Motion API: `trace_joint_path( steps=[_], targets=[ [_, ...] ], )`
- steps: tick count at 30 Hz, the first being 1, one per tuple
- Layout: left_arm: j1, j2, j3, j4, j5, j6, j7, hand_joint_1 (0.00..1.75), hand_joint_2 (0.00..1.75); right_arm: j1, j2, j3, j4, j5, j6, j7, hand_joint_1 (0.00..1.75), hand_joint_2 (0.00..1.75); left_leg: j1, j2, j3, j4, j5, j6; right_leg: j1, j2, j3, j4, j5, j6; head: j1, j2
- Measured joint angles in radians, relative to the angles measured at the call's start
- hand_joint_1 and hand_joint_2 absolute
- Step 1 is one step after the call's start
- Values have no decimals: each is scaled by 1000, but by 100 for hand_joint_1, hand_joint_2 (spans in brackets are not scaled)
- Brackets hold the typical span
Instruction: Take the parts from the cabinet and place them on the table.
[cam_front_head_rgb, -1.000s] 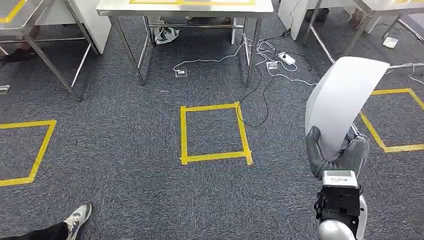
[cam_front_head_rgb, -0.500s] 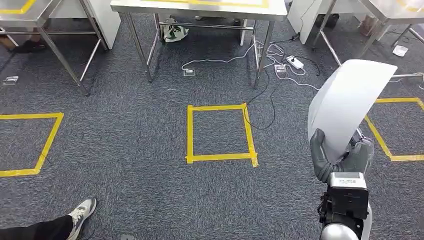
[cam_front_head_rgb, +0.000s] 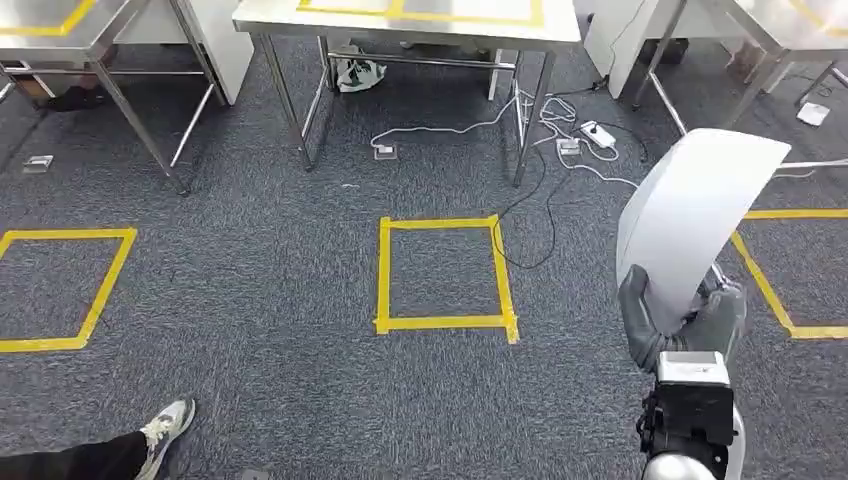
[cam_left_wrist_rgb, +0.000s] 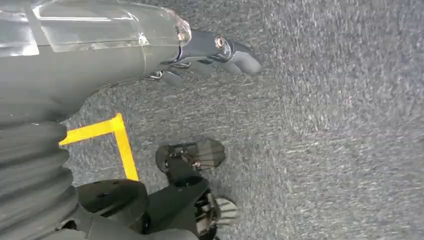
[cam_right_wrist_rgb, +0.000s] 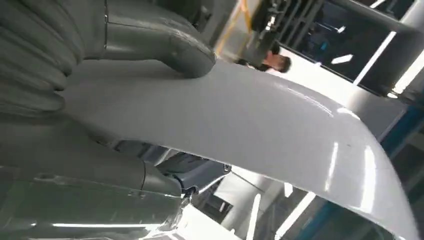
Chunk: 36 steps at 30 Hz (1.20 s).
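Fingers (cam_front_head_rgb: 722, 318) of the right hand (cam_front_head_rgb: 682, 322) wrap the lower edge of the white curved panel (cam_front_head_rgb: 692, 215); thumb pressed on its near face in the right wrist view, so the panel (cam_right_wrist_rgb: 260, 130) is held. Left hand (cam_left_wrist_rgb: 150, 55) hangs over the carpet (cam_left_wrist_rgb: 340, 125), fingers (cam_left_wrist_rgb: 235, 52) loosely extended, holding nothing.

Room: dark grey carpet (cam_front_head_rgb: 250, 270) marked with yellow tape squares, one at centre (cam_front_head_rgb: 445, 273). Steel worktop (cam_front_head_rgb: 410, 15) ahead, yellow tape on its top; white cables and a power strip (cam_front_head_rgb: 598, 133) on the floor beside its right leg. A person's shoe (cam_front_head_rgb: 165, 430) at lower left.

Panel: smooth, glossy, off-white, bent in a gentle arc, standing upright from the hand, top curling rightward, carried above the carpet, well apart from the worktop.
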Motion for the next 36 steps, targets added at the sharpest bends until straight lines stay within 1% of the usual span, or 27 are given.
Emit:
trace_joint_path(
  steps=[1, 3, 4, 5, 7, 9, 11, 13, 15, 16, 17, 18, 19, 20, 21, 22, 23, 24, 26, 28, 29, 31, 32, 33, 34, 35, 36],
  targets=[
    [1, 0, 0, 0, -9, 3, 6, 0, 175, 11, 0, -2, -1, 5, 0, -2, 175, 175, 8, -3, 11, 2, -9, -11, -5, 0, 10, -37, 28, 12, -2, 0],
    [2, -2, 0, 0, -21, 13, 16, 0, 175, 34, 0, -8, -7, 11, 0, -8, 175, 175, 27, -11, 43, 4, -32, -32, -18, 0, 80, -208, 105, 30, 0, 0],
    [2, -2, 0, 0, -24, 20, 21, 0, 175, 46, 0, -11, -10, 11, 0, -9, 175, 175, 29, -14, 55, 4, -48, -48, -30, 0, 117, -309, 180, 40, 9, 0],
    [1, 0, 0, 0, -25, 22, 23, 0, 175, 52, 0, -12, -10, 11, 0, -10, 175, 175, 30, -17, 70, 12, -60, -60, -42, -3, 120, -379, 222, 41, 21, 0],
    [-3, -3, -1, 0, -26, 27, 25, 0, 175, 65, 1, -19, -14, 6, -1, -11, 175, 175, 37, -17, 98, -36, -78, -80, -26, -8, 138, -386, 171, 10, 5, 0],
    [-5, -5, -1, 0, -28, 31, 24, 0, 175, 61, -4, -31, -25, 2, -1, -16, 175, 175, 43, -16, 105, 17, -14, -101, -22, 1, 177, -406, 146, -16, 7, 0],
    [-7, -6, -1, 0, -29, 31, 25, 0, 175, 66, -3, -34, -28, -3, 0, -22, 175, 175, 44, 10, 33, 172, -14, -98, -24, -1, 228, -428, 157, -38, -19, 0],
    [-9, -7, -1, 0, -28, 31, 25, 0, 175, 66, -2, -34, -27, -4, 0, -26, 175, 175, 38, 14, -89, 324, -71, -95, -21, 3, 254, -433, 136, -43, -37, 0],
    [-5, -7, -2, 0, -21, 31, 24, 0, 175, 62, -2, -33, -24, -4, 0, -27, 175, 175, 34, 16, -180, 369, -186, -91, -20, 12, 290, -444, 112, -41, -47, 0],
    [-3, -7, -2, 0, -18, 30, 23, 0, 175, 58, -2, -32, -22, -5, 0, -27, 175, 175, 34, 18, -194, 347, -203, -91, -22, 16, 305, -448, 103, -38, -50, 0],
    [-2, -4, -2, 0, -17, 30, 22, 0, 175, 49, -1, -31, -18, -5, 0, -27, 175, 175, 34, 22, -192, 284, -192, -91, -27, 21, 327, -449, 88, -31, -53, 0],
    [-2, -2, -2, 0, -16, 29, 22, 0, 175, 41, 0, -29, -14, -5, 0, -27, 175, 175, 35, 31, -175, 201, -143, -94, -33, 23, 349, -451, 72, -24, -61, 0],
    [-2, -1, -2, 0, -16, 28, 21, 0, 175, 36, 1, -28, -13, -5, 0, -27, 175, 175, 36, 43, -159, 135, -74, -92, -35, 24, 363, -452, 60, -16, -66, 0],
    [-2, -2, -2, 0, -16, 26, 21, 0, 175, 30, 2, -27, -10, -5, 0, -27, 175, 175, 37, 72, -144, 65, 63, -94, -35, 29, 386, -455, 42, -5, -79, 0],
    [-7, -2, -2, 0, -16, 23, 21, 0, 175, 29, 3, -26, -10, -4, 0, -27, 175, 175, 31, 78, -136, 67, 75, -85, -35, 33, 399, -464, 19, 4, -89, 0],
    [-12, -2, -2, -1, -16, 21, 21, 0, 175, 21, 3, -23, -11, -4, 0, -27, 175, 175, 24, 73, -133, 69, 60, -70, -37, 29, 418, -483, 5, 15, -81, 0],
    [-23, -2, -2, -1, -16, 19, 20, 0, 175, 12, 5, -23, -15, -5, 0, -27, 175, 175, 27, 62, -133, 65, 48, -60, -44, 30, 439, -476, 24, 26, -80, 0],
    [-36, -1, -2, -1, -15, 19, 19, 0, 175, 4, 6, -23, -19, -4, 0, -27, 175, 175, 25, 58, -127, 65, 51, -54, -43, 28, 440, -433, 56, 35, -77, 0],
    [-39, 4, -1, -1, -11, 17, 17, 0, 175, -7, 8, -18, -16, -3, 0, -26, 175, 175, 14, 52, -99, 62, 67, -34, -38, 11, 384, -289, 42, 26, -45, 0],
    [-30, 6, 0, 0, -10, 17, 17, 0, 175, -1, 8, -15, -11, -3, 0, -23, 175, 175, 3, 55, -82, 58, 56, -23, -22, 5, 275, -128, -24, 13, -34, 0],
    [-22, 6, 0, 0, -10, 16, 17, 0, 175, 4, 9, -13, -8, -3, 0, -23, 175, 175, -4, 54, -70, 55, 46, -18, -12, 5, 212, -66, -98, 3, -25, 0],
    [-16, 6, 0, 0, -10, 16, 15, 0, 175, 12, 10, -10, -3, -8, 0, -23, 175, 175, -17, 46, -48, 55, 26, -10, 7, 5, 150, -67, -200, -18, -16, 0],
    [-15, 6, 0, 0, -10, 16, 14, 0, 175, 15, 10, -8, 0, -15, 0, -25, 175, 175, -23, 38, -34, 55, 16, -8, 17, 5, 136, -106, -198, -32, -8, 0],
    [-15, 6, 0, 0, -10, 16, 14, 0, 175, 16, 10, -7, 2, -23, 0, -27, 175, 175, -30, 31, -20, 54, 5, -6, 27, 5, 132, -164, -152, -50, -2, 0],
    [-15, 6, 0, 0, -11, 16, 14, 0, 175, 16, 10, -5, 4, -27, 0, -32, 175, 175, -35, 28, -5, 50, -6, -3, 40, 7, 133, -241, -51, -72, 4, 0],
    [-13, 1, 0, -1, -11, 16, 14, 0, 175, 16, 9, -4, 4, -29, 0, -34, 175, 175, -32, 26, -7, 44, -12, -1, 57, 8, 130, -317, 94, -95, 2, 0],
    [-13, 1, 0, 0, -11, 17, 14, 0, 175, 17, 10, -3, 4, -31, 0, -35, 175, 175, -38, 10, 5, 43, -18, -7, 70, 21, 119, -355, 150, -103, -6, 0]
  ],
)
